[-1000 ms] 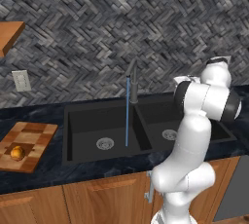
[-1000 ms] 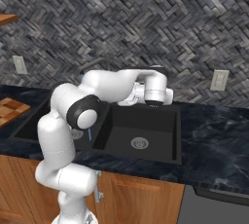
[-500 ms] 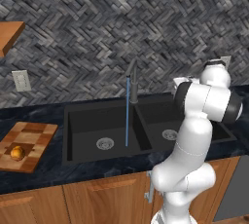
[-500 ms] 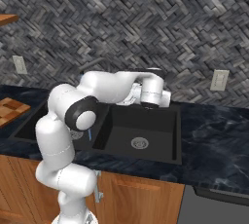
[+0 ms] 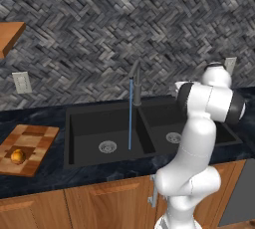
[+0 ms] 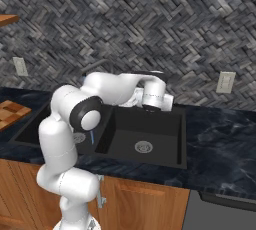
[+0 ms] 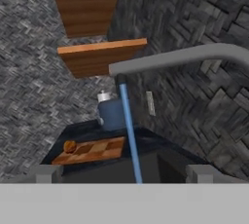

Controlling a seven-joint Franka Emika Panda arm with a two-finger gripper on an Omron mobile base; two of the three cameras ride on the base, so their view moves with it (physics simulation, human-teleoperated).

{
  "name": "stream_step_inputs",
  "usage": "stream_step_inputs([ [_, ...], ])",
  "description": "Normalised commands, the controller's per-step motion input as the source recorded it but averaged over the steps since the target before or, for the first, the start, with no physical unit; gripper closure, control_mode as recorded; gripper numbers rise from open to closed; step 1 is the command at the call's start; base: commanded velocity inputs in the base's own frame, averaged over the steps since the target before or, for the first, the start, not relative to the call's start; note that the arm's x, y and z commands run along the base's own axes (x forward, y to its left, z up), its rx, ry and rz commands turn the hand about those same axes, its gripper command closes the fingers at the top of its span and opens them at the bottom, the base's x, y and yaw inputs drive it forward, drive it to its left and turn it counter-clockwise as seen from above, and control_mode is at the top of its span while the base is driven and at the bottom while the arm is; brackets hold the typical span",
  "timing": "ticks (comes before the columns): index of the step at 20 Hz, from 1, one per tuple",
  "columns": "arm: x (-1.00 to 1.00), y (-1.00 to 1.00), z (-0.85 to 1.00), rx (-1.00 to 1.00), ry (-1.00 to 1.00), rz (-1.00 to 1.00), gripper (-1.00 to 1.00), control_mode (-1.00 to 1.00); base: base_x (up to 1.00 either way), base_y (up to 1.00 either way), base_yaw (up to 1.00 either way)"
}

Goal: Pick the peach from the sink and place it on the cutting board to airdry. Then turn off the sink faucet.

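Note:
The peach (image 5: 17, 156) lies on the checkered cutting board (image 5: 29, 142) left of the black double sink (image 5: 99, 109); the hand view shows the peach (image 7: 69, 146) on the board (image 7: 92, 151) too. The dark faucet (image 5: 136, 84) stands behind the divider, and a thin blue water stream (image 5: 130, 116) falls into the left basin. In the hand view its spout (image 7: 170, 58) crosses just ahead, with the stream (image 7: 129, 130) below it. My gripper (image 7: 124, 173) is open, fingertips wide apart, holding nothing. My hand (image 6: 152, 96) hovers above the sink's back edge, right of the faucet.
A plain wooden shelf (image 5: 9, 33) hangs at upper left. Wall outlets (image 5: 21, 81) (image 6: 225, 82) sit on the herringbone backsplash. A blue-grey jar (image 7: 111, 113) stands behind the board. Dark counter (image 6: 220, 144) stretches right of the sink.
My hand has shifted slightly left toward the faucet. The peach and the board have not moved, and the water keeps running.

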Motion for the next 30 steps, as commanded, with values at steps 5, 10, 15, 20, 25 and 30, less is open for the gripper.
stream_step_inputs([
  [5,0.3,-0.13,-0.09,0.07,0.07,0.0,-1.0,-1.0,0.0,0.0,0.0],
  [10,0.24,0.0,-0.16,0.01,0.0,0.0,-1.0,-1.0,0.0,0.0,0.0],
  [15,0.25,0.04,-0.16,0.0,0.0,0.0,-1.0,-1.0,0.0,0.0,0.0],
  [20,0.31,0.03,-0.06,0.0,0.0,0.0,-1.0,-1.0,0.0,0.0,0.0],
  [25,0.37,0.0,-0.02,0.0,0.0,0.0,-1.0,-1.0,0.0,0.0,0.0],
  [30,0.38,0.04,-0.09,0.0,0.0,0.0,-1.0,-1.0,0.0,0.0,0.0],
])
